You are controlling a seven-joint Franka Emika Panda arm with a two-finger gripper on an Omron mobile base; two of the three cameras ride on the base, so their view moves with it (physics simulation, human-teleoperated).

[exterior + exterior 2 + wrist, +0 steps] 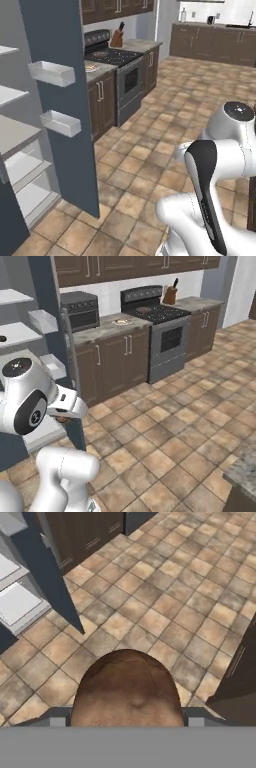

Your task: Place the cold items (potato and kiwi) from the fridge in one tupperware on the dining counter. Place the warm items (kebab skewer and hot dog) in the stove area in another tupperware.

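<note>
A brown potato [127, 684] bulges up large at the bottom middle of the hand view, held above the tiled floor. My gripper [127, 719] is shut on it, its fingertips mostly covered by the potato. In the right base view the potato [62, 419] peeks out brown under the white hand, beside the open fridge door [50, 331]. A small dark item [2, 338] lies on a fridge shelf at the left edge; I cannot tell what it is. A plate with food [121, 321] rests on the counter left of the stove [150, 311].
The open fridge [15, 150] and its door with two bins [52, 72] stand on the left. Dark cabinets and the oven line the far wall. A knife block [117, 37] sits by the stove. A stone counter corner [245, 471] juts in at the lower right. Tiled floor lies between.
</note>
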